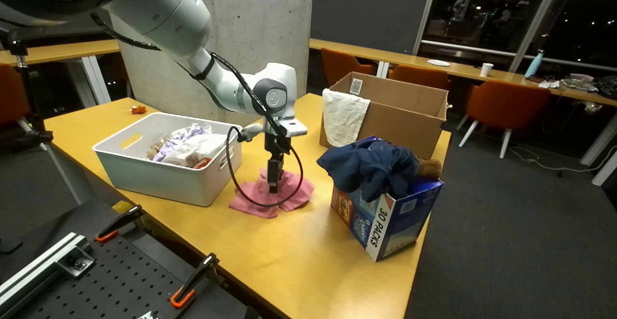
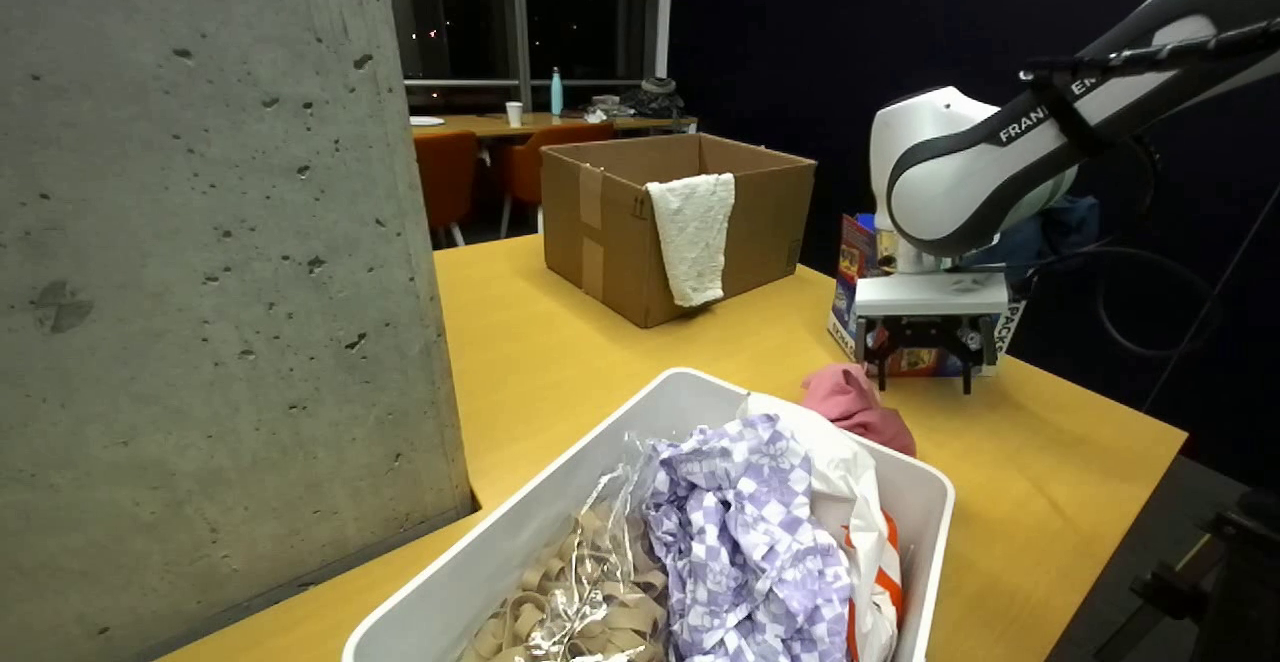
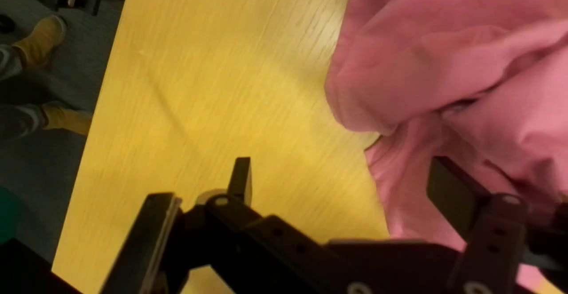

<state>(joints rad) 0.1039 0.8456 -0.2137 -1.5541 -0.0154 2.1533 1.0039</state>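
Gripper [image 3: 341,166] spread wide at the edge of a pink cloth [image 3: 426,81]

Its two black fingers [image 3: 453,197] stand far apart, holding nothing. In the wrist view one finger overlaps the cloth, the other the yellow table [image 3: 222,85]; whether either touches, I cannot tell. The crumpled cloth lies between a pale gray bin [image 1: 164,179] and a blue snack box [image 1: 402,220]. Farther off, a white towel [image 1: 343,116] hangs on an open cardboard box [image 1: 397,126].
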